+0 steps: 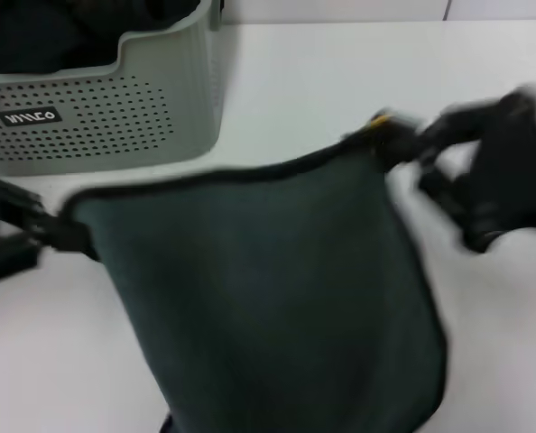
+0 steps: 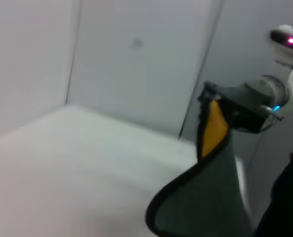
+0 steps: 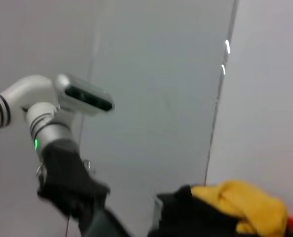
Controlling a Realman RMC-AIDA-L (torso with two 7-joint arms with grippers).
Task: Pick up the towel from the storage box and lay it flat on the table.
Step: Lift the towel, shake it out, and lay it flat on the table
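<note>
The dark green towel with black edging hangs spread out above the white table, held up by its two top corners. My left gripper is shut on its left corner. My right gripper is shut on its right corner, where a bit of the yellow face shows. The left wrist view shows the towel's edge, its yellow face, and the right gripper pinching it. The right wrist view shows bunched yellow cloth in the storage box and the left gripper. The storage box stands at the back left.
The storage box has dark things in it at its far side. Grey wall panels stand behind the table in both wrist views. The table's right and far parts lie bare around the hanging towel.
</note>
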